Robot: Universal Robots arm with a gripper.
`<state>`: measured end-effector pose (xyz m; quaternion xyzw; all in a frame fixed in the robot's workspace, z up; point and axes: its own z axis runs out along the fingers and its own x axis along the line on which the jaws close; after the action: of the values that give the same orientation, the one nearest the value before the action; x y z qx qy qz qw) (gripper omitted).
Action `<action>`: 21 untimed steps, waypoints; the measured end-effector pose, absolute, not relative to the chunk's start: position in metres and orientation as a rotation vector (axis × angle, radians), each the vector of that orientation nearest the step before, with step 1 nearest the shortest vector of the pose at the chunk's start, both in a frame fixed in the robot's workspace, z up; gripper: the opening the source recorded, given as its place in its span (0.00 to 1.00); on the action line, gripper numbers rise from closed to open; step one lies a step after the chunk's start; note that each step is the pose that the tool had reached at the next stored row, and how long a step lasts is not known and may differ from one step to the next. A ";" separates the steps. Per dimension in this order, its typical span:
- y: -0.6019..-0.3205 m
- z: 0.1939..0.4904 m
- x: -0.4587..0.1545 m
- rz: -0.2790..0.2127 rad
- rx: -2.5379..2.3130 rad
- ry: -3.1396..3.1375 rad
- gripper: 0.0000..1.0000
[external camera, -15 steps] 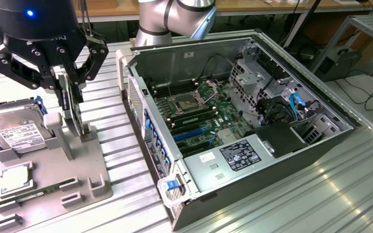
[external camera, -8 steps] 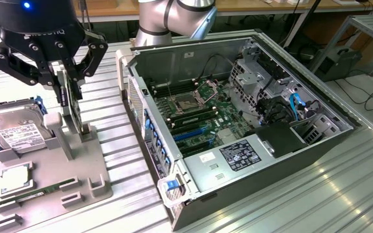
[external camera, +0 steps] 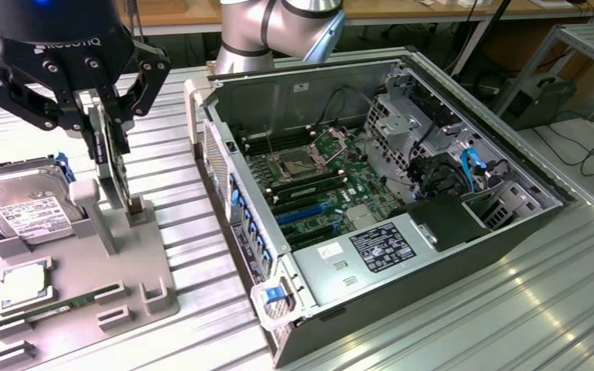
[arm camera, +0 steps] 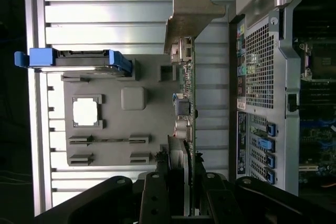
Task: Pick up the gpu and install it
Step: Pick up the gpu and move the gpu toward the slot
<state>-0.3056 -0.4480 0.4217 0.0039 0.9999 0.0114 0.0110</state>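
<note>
The gpu [external camera: 112,158] stands on edge over the grey holder [external camera: 80,255] at the exterior view's left, its lower end at the holder's upright posts. My gripper [external camera: 104,124] comes down from above with a finger on each side of the card, shut on it. In the wrist view the gpu [arm camera: 189,103] appears edge-on, green board with its silver bracket [arm camera: 191,14] at the far end. The gripper [arm camera: 186,195] clamps its near end. I cannot tell whether the card has left the holder. The open computer case [external camera: 401,139] lies to the exterior view's right.
A silver hard drive [external camera: 18,207] with blue rails leans in the holder beside the gpu. A processor [external camera: 24,284] and a RAM stick [external camera: 65,307] lie in the holder's front. The motherboard [external camera: 318,182] has a blue slot [external camera: 302,214]. The case's rear panel [arm camera: 260,77] sits close beside the card.
</note>
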 end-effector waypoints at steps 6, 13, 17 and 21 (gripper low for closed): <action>-0.448 0.428 -0.306 0.036 0.004 3.120 0.28; -0.448 0.434 -0.306 0.036 0.002 3.120 0.28; -0.448 0.440 -0.306 0.036 0.002 3.120 0.28; -0.448 0.441 -0.306 0.036 0.002 3.120 0.28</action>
<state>-0.3057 -0.4479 0.4411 0.0006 0.9999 0.0115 0.0109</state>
